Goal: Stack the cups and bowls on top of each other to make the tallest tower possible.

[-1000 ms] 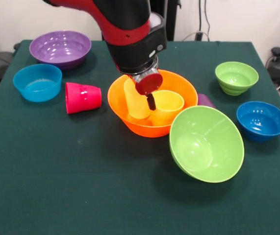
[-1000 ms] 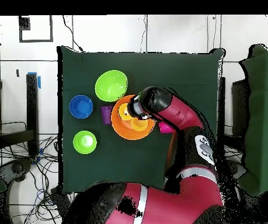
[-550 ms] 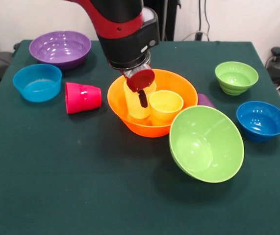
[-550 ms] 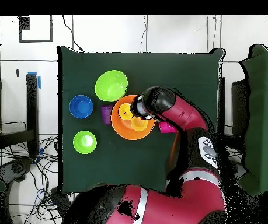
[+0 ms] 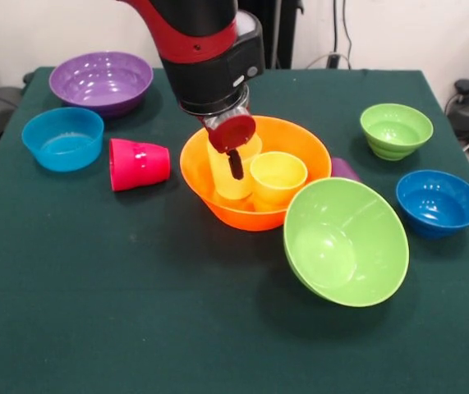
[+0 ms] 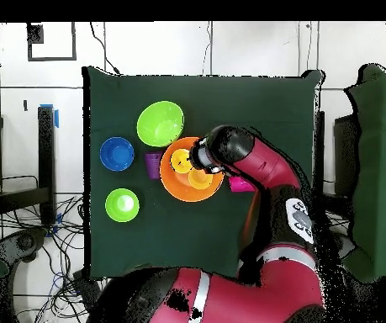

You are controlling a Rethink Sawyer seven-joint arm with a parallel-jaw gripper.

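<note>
**Tower barely begun: two cups in the orange bowl, arm almost still**

So, taking the large orange bowl [image 5: 255, 185] as the landmark and reading the front view from left to right: far left of it sits the light blue bowl [image 5: 62, 138], with the large purple bowl [image 5: 101, 80] behind that. Just left of the orange bowl lies the red-pink cup [image 5: 139, 163], on its side. Inside the bowl stand the yellow-orange cup [image 5: 232, 168] and, to its right, the pale yellow cup [image 5: 278, 178], both mouth up. The gripper [image 5: 234, 152] hangs over the yellow-orange cup; whether it is spread or closed I cannot tell. Compared with a second ago it has barely moved, and the pale yellow cup stands where it stood. A purple cup [image 5: 346, 169] peeks out at the bowl's right rim. The large lime green bowl [image 5: 346, 240] leans tilted against the bowl's front right. Farther right sit the small lime green bowl [image 5: 396, 130] and dark blue bowl [image 5: 439, 202]. Side by side, the cups add no height yet.
</note>
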